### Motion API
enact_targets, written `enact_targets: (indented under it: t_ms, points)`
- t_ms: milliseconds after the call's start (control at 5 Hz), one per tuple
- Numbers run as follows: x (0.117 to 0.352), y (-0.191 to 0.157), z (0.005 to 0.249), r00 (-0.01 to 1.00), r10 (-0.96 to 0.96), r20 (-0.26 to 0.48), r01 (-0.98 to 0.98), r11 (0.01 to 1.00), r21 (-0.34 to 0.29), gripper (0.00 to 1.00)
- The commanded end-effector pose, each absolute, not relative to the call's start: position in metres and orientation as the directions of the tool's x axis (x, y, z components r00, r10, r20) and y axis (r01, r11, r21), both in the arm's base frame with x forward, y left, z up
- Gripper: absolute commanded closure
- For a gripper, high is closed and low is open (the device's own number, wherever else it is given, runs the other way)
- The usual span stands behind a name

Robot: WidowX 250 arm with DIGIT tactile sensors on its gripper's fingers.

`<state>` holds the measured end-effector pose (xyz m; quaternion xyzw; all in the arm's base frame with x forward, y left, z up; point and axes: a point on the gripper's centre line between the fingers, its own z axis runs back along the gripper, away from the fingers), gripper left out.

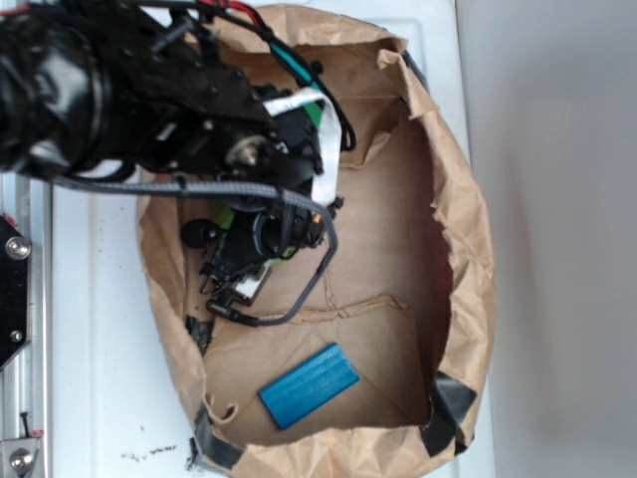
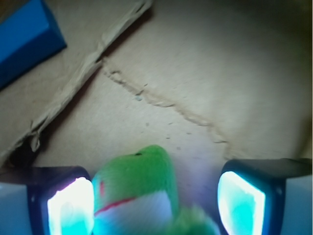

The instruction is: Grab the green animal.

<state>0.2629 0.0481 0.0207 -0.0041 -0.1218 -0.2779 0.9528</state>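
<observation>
The green animal lies on the floor of the brown paper bag, between the 2 fingers, which stand spread apart: the left one touches it, the right one has a clear gap. Reaching looks done; closing and lifting remain. It is a fuzzy light-green plush with a rounded head and a white-and-red band.
</observation>
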Motion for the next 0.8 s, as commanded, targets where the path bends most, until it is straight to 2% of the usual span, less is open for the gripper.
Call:
enact_targets:
  t_ms: [0, 200, 400, 600]
  points:
    - [0.2663, 0.0595, 0.0228, 0.79, -0.581, 0.199, 0.579, 0.812, 0.071, 0.0]
    - [0.2665, 0.0596, 0.0236, 0.79, -0.583, 0.191, 0.582, 0.811, 0.066, 0.0]
    - [0.2658, 0.0597, 0.0224, 0.804, -0.559, 0.204, 0.562, 0.826, 0.046, 0.62]
    - [0.2643, 0.0583, 0.0225, 0.804, -0.558, 0.206, 0.56, 0.827, 0.054, 1.0]
